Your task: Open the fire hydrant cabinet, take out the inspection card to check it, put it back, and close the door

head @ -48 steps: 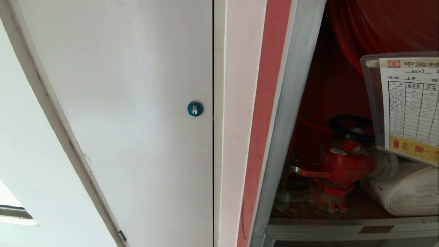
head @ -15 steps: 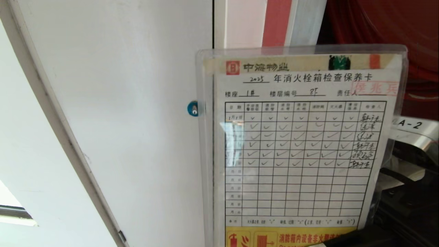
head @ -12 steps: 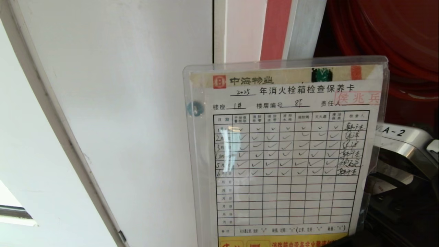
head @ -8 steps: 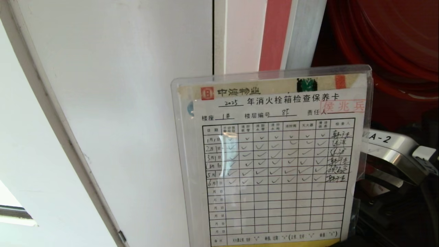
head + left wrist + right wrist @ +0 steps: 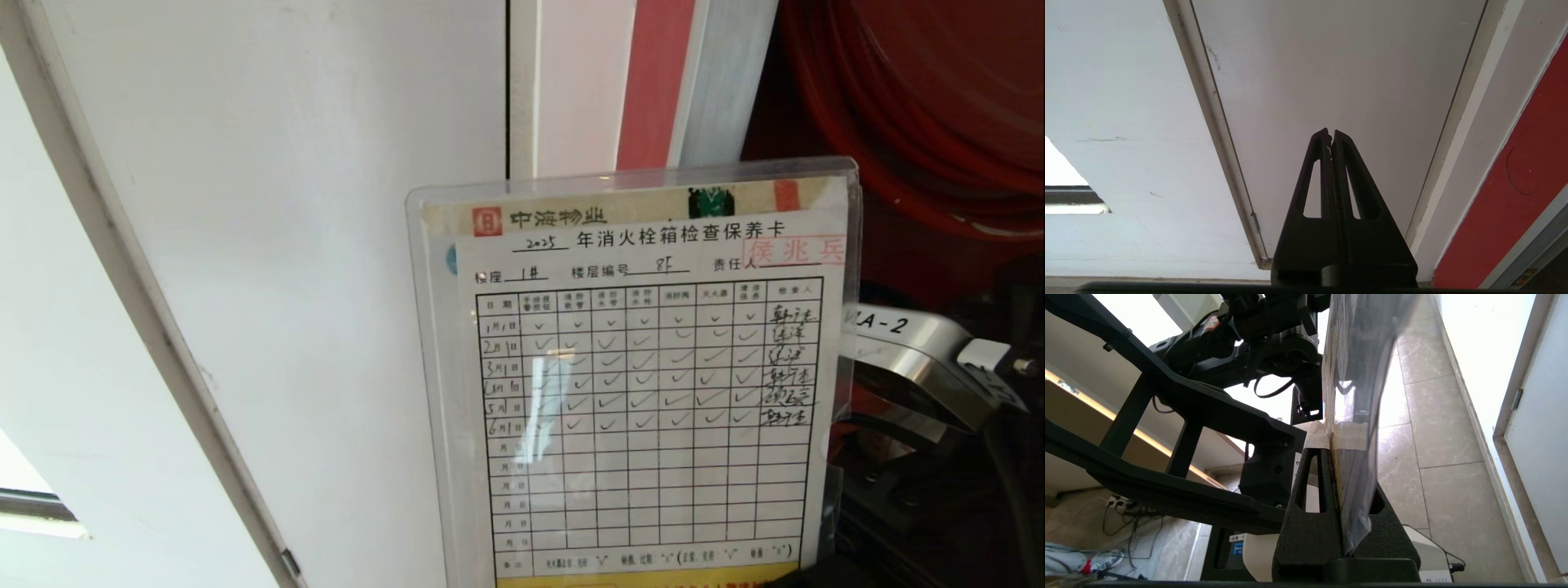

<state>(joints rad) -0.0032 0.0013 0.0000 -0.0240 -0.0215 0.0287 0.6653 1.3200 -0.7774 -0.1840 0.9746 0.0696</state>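
gripping one inspection card (image 5: 645,392), right pincer (image 5: 1333,435) clamped, left pincer (image 5: 1331,134) closed

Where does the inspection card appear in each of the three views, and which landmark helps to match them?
Head view: the inspection card fills the lower centre, facing the camera, in front of the white door.
Left wrist view: not in it.
Right wrist view: the card shows edge-on, rising from the shut fingers of the right gripper.
Shared landmark: the white door, also at and.
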